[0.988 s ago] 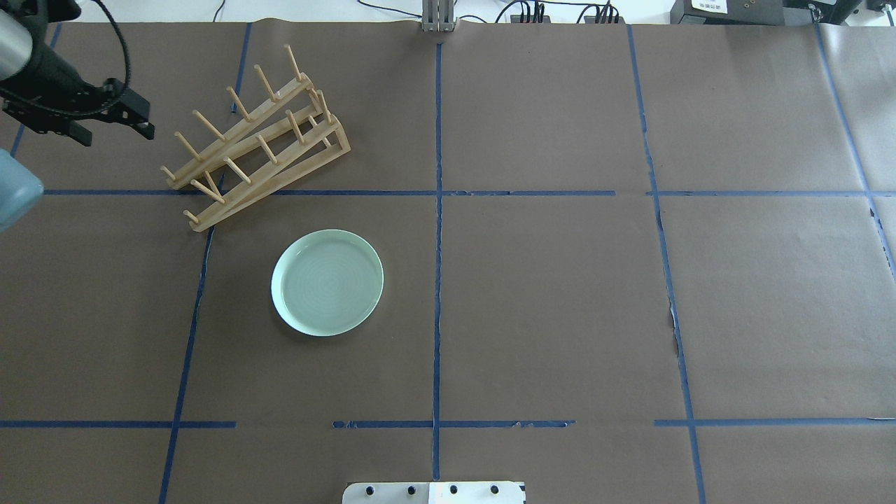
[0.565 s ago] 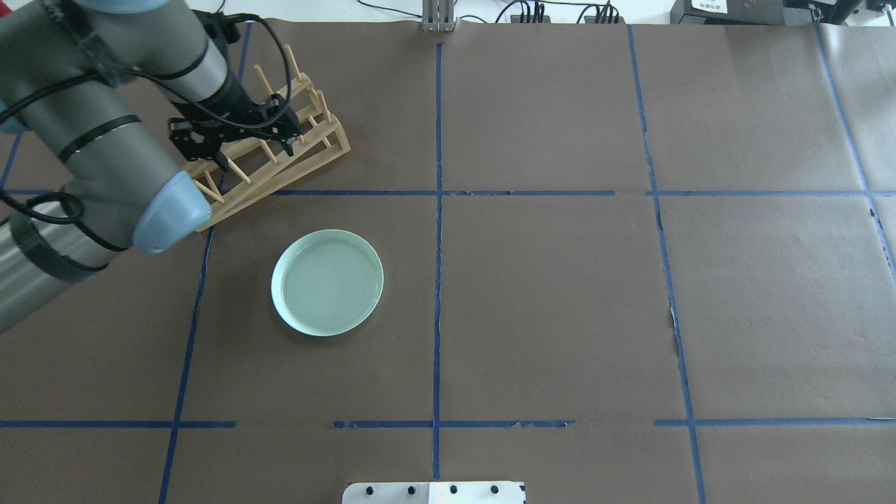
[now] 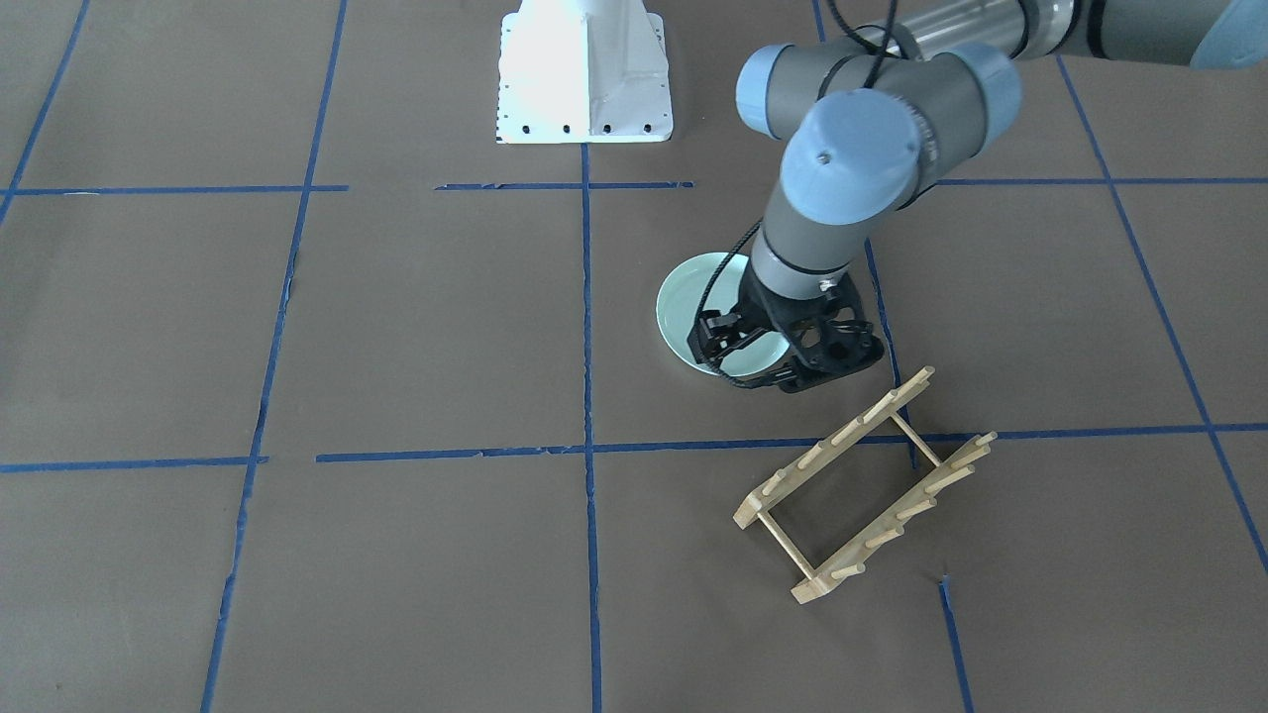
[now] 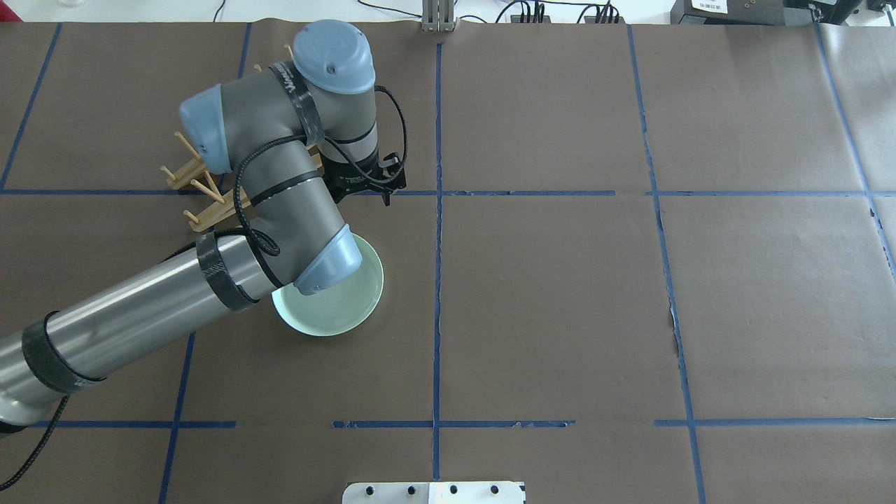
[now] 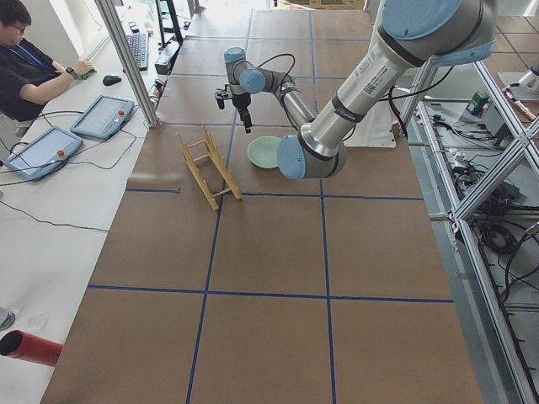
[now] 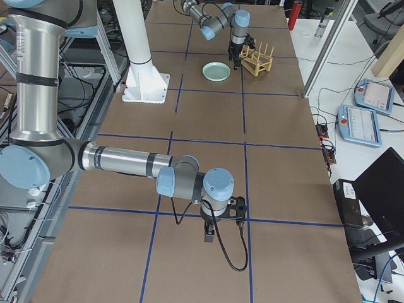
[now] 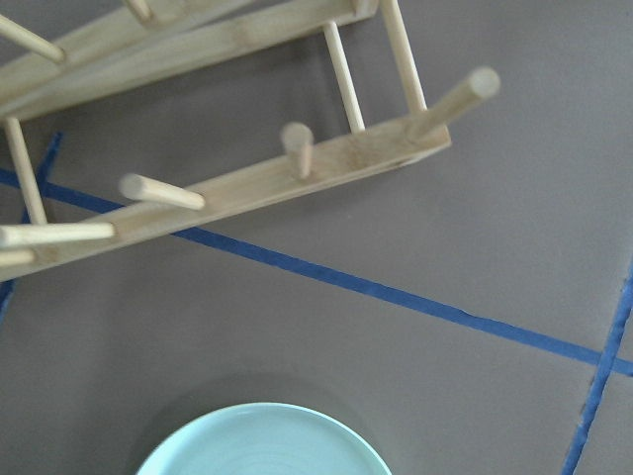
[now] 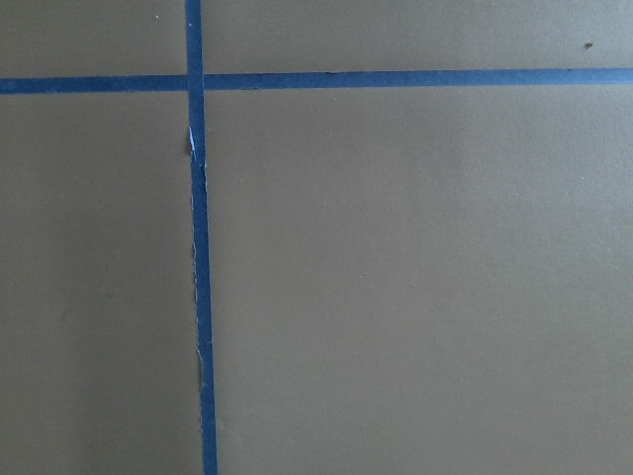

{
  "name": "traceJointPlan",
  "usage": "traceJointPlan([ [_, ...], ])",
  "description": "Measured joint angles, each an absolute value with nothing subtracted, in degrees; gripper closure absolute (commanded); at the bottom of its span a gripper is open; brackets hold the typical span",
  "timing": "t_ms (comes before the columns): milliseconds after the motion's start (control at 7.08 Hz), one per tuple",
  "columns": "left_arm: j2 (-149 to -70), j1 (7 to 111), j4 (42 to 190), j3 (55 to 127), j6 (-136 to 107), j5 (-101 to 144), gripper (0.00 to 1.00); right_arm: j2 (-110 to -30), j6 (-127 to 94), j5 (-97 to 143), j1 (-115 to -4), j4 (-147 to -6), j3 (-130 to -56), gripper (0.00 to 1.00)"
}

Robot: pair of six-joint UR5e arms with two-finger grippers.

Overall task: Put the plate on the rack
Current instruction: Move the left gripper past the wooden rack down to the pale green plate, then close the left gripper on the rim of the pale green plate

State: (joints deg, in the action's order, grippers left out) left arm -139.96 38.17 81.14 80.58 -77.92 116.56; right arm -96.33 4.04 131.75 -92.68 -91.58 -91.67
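Note:
The pale mint-green plate (image 4: pixel 343 308) lies flat on the brown table, partly hidden under my left arm's elbow; it also shows in the front view (image 3: pixel 688 297) and at the bottom of the left wrist view (image 7: pixel 262 443). The wooden rack (image 3: pixel 862 485) stands just beyond it, mostly hidden by the arm in the overhead view (image 4: pixel 192 183). My left gripper (image 3: pixel 778 358) hangs open and empty over the gap between the plate and the rack's end (image 7: pixel 297 178). My right gripper (image 6: pixel 218 222) is far off over bare table; it is open.
The white robot base (image 3: pixel 584 79) stands at the table's robot side. Blue tape lines (image 4: pixel 437 210) divide the brown cover. An operator (image 5: pixel 25 67) sits beyond the table's far side with tablets (image 5: pixel 101 116).
My left arm has swung in from the table's left edge, across the rack, to the gap between rack and plate. Plate and rack have not moved.

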Motion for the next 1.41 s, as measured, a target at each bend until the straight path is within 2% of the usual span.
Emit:
traceJointPlan([
  [282, -140.36, 35.04, 82.89, 77.75, -79.80, 115.63, 0.43, -96.33, 4.04, 131.75, -92.66, -91.58, -91.67, 0.00],
  [424, -140.32, 34.31, 83.34, 77.21, -80.03, 115.51, 0.51, -96.33, 4.04, 131.75, -92.65, -91.58, -91.67, 0.00],
  [706, -140.14, 33.49, 83.55, 76.95, -80.00, 115.42, 0.57, -96.33, 4.04, 131.75, -92.68, -91.58, -91.67, 0.00],
  [988, -139.98, 32.94, 83.58, 76.91, -79.98, 115.40, 0.76, -96.33, 4.04, 131.75, -92.70, -91.58, -91.67, 0.00],
  [1412, -139.73, 32.79, 83.58, 76.90, -79.90, 115.40, 0.76, -96.33, 4.04, 131.75, -92.69, -91.58, -91.67, 0.00],
])
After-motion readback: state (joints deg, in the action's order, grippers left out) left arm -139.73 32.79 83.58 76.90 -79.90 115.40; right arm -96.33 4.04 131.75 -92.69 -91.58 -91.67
